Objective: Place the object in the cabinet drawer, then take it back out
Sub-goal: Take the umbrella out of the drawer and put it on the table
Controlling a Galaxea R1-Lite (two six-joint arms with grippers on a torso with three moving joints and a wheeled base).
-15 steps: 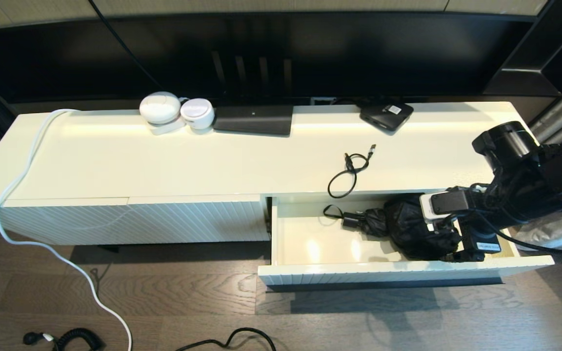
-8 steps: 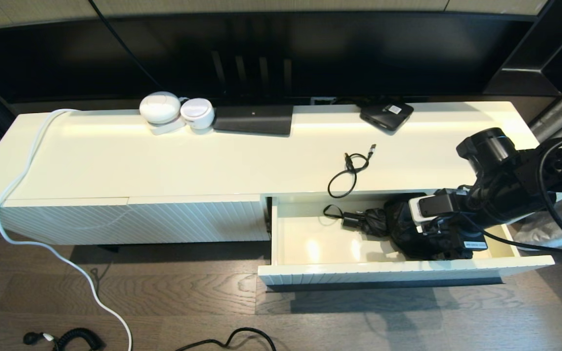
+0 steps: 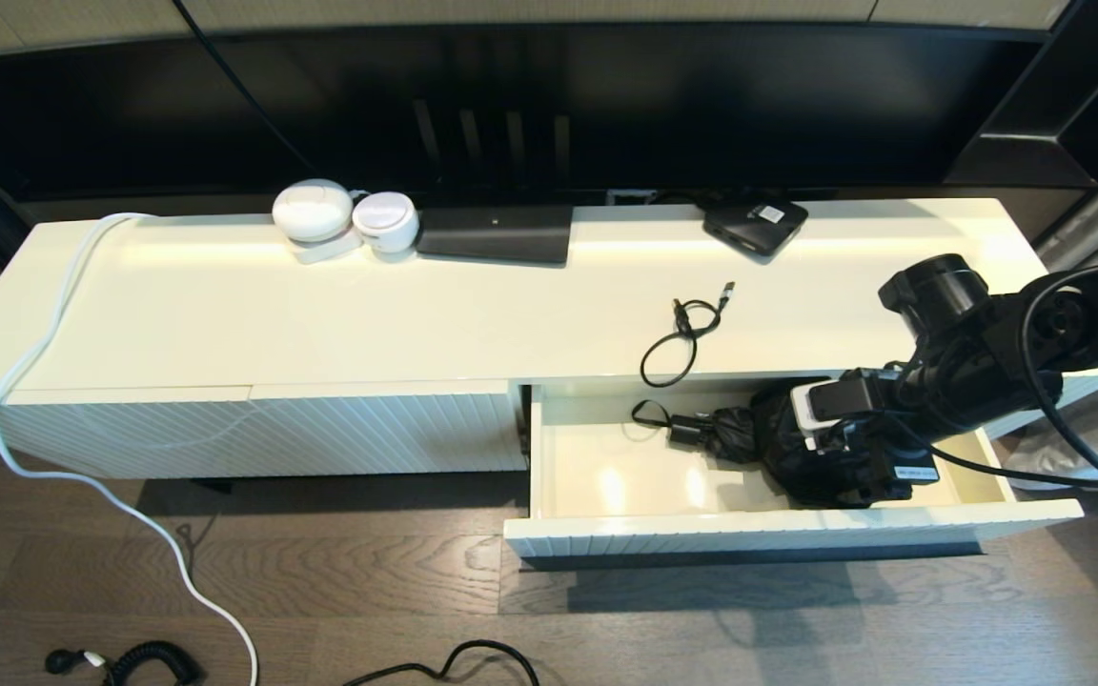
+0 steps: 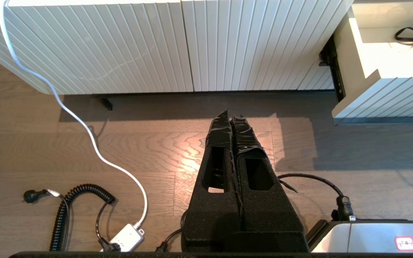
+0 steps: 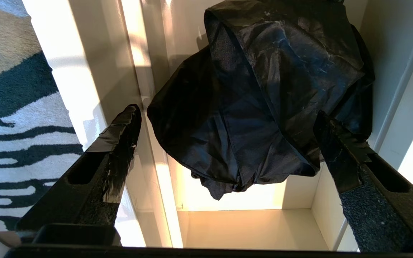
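The cabinet drawer stands pulled out at the cabinet's right end, and its ribbed front shows in the left wrist view. A folded black umbrella lies in it with the strap end to the left. My right gripper is down in the drawer over the umbrella's bunched fabric. This right gripper is open, with its fingers wide apart on either side of the fabric and not closed on it. My left gripper hangs shut and empty over the floor, out of the head view.
On the cabinet top lie a short black cable, two white round devices, a black box and a small black device. A white cord runs down the handle-less ribbed panel. A striped rug lies beside the drawer.
My right arm has moved left and lower into the drawer, bringing its open gripper over the umbrella. The umbrella and the drawer have not moved.
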